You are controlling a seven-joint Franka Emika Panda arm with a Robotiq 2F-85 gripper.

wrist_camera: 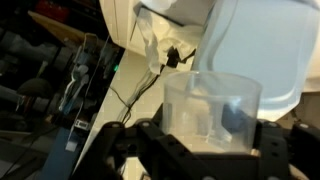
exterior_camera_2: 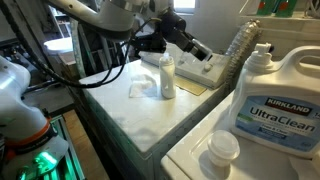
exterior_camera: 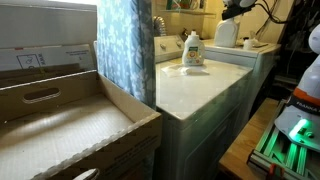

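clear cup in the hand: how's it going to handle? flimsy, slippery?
Probably light: the clear cup looks see-through and empty in the wrist view. Its walls look thin and smooth, so it may flex or slip between the fingers of the hand under a hard squeeze. Round sides: likely to roll if laid down sideways.
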